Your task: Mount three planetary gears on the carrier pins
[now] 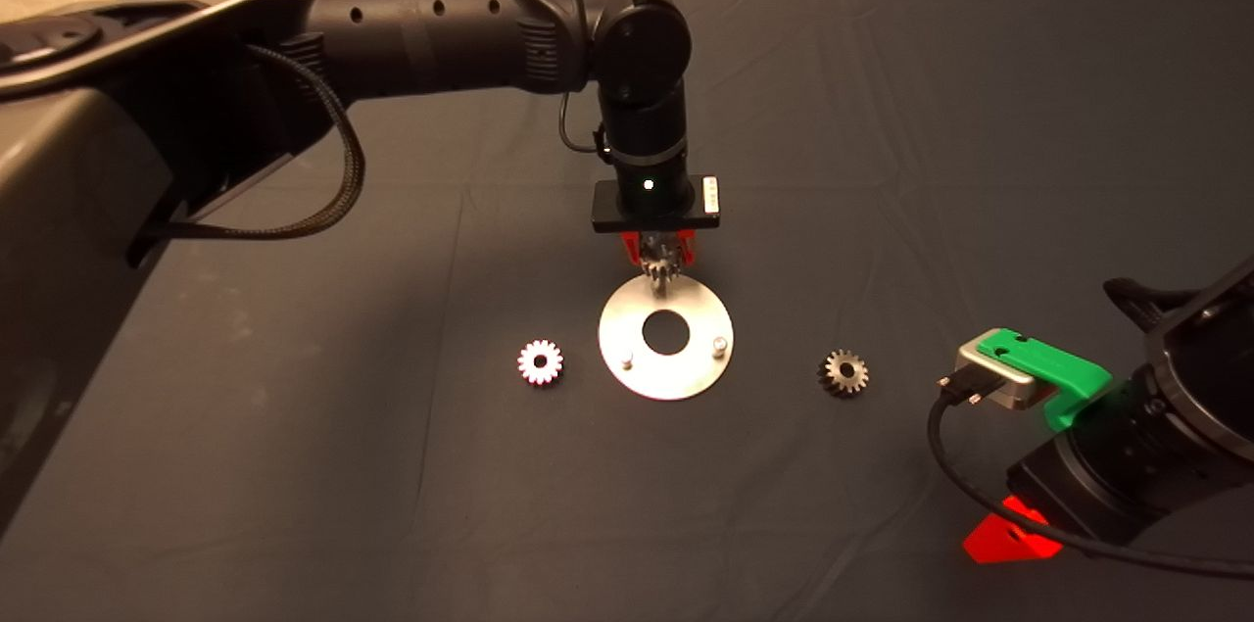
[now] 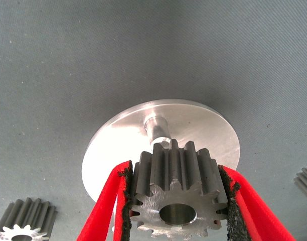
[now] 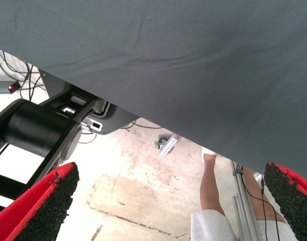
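From above, you see three small silvery-grey toothed metal gears: one [image 1: 541, 362] left of the flat shiny silver disc [image 1: 666, 375] on the dark-matted worktop [image 1: 882, 162], one [image 1: 844, 372] right of it, one [image 1: 662, 262] gripped by the left pincer [image 1: 659, 255] over the far one [image 1: 658, 287] of three short silver studs. Your left wrist view shows that gear [image 2: 176, 191] clamped between red fingers [image 2: 106, 206] just above the stud [image 2: 156, 128]. Your right wrist view shows the parked right pincer [image 3: 168, 201] spread wide past the worktop edge, a person's bare leg [image 3: 212, 183] beyond.

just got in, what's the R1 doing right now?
The left gripper holds one planetary gear between its fingers, right over a carrier pin at the far edge of the carrier disc. The gear is not seated yet. Two more gears lie flat on the mat, one on the left and one on the right of the disc, and the other two pins are bare. The right gripper waits open at the lower right.
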Controlling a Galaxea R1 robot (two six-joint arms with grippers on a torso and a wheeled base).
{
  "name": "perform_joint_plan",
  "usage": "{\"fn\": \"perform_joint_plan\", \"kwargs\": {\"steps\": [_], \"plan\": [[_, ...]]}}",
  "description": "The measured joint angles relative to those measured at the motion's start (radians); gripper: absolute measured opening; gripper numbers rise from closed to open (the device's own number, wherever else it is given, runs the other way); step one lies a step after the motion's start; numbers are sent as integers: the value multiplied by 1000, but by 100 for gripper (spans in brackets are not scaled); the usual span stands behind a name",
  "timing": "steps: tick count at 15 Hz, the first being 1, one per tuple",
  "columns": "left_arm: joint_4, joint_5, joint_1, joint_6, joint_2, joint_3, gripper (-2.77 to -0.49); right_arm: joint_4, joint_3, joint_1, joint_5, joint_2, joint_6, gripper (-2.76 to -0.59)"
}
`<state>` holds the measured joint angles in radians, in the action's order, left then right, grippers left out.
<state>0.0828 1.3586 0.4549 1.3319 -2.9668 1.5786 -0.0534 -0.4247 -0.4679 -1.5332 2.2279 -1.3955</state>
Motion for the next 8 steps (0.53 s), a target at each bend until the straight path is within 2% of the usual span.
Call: {"fn": "perform_joint_plan", "kwargs": {"steps": [3,8], "plan": [[0,0,-10,4,3,4,-230,0,0,0,0,0,0,-60],[0,-1,-11,4,2,8,-230,0,-1,0,0,0,0,-60]]}}
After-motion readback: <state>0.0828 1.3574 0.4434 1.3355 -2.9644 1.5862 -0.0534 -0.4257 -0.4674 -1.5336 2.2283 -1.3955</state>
